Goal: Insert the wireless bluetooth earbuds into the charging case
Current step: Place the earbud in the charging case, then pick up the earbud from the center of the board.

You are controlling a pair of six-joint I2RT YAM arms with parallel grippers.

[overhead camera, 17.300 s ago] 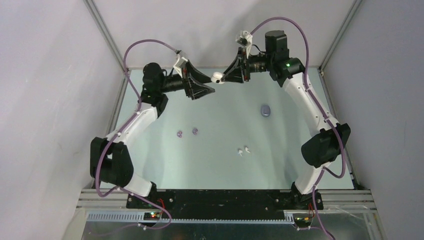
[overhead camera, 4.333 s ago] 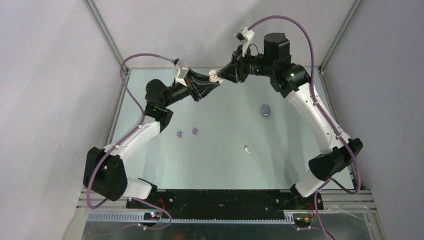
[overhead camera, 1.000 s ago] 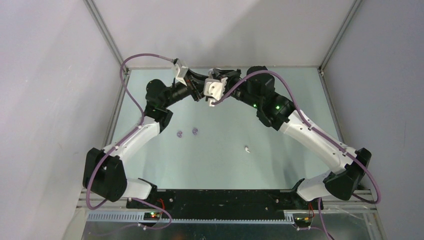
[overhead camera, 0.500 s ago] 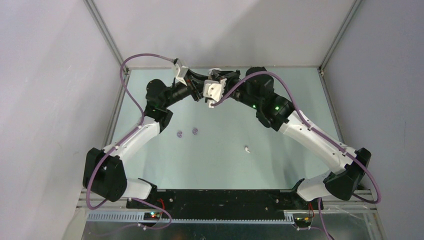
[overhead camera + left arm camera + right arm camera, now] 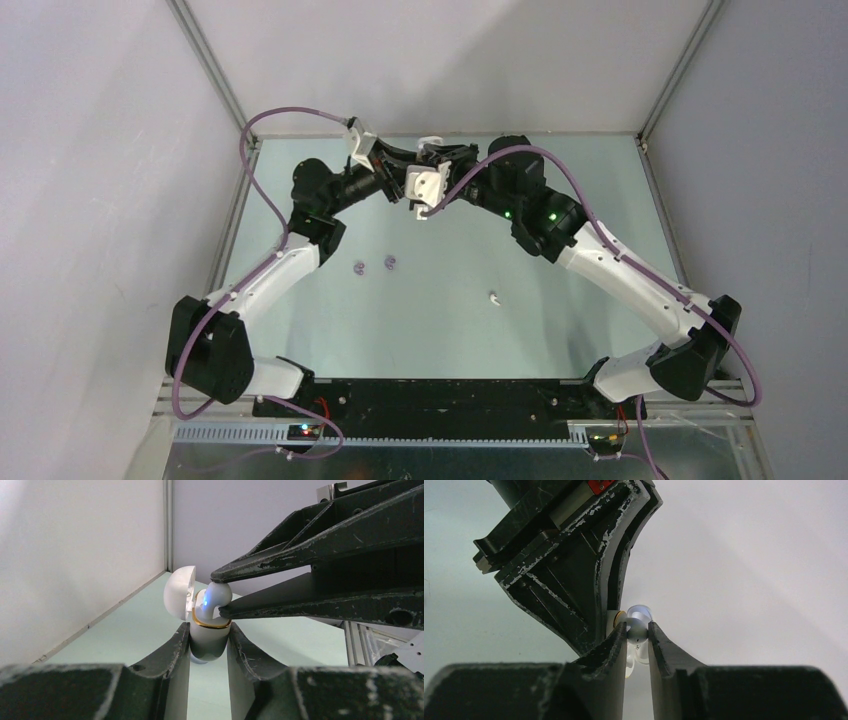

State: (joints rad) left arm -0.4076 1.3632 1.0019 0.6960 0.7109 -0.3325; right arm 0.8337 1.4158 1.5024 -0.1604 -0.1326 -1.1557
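Observation:
In the left wrist view my left gripper (image 5: 209, 630) is shut on the white charging case (image 5: 210, 642), which has a gold rim and stands upright with its lid (image 5: 179, 592) swung open. My right gripper (image 5: 219, 594) reaches in from the right, shut on a white earbud (image 5: 218, 593) at the case's mouth, where a blue light glows. The right wrist view shows that earbud (image 5: 637, 628) pinched between my right gripper's fingers (image 5: 619, 642). From above, both grippers meet at the back of the table (image 5: 420, 165). Another white earbud (image 5: 494, 297) and two purple earbuds (image 5: 359, 267) lie on the table.
The pale green table (image 5: 450, 330) is boxed in by white walls with metal corner posts (image 5: 215, 80). Purple cables (image 5: 270, 120) loop above both arms. The right arm's forearm (image 5: 620, 280) stretches across the right half of the table.
The right arm has shifted very slightly at the case. The left gripper has closed on the case, and the earbuds on the table have not moved.

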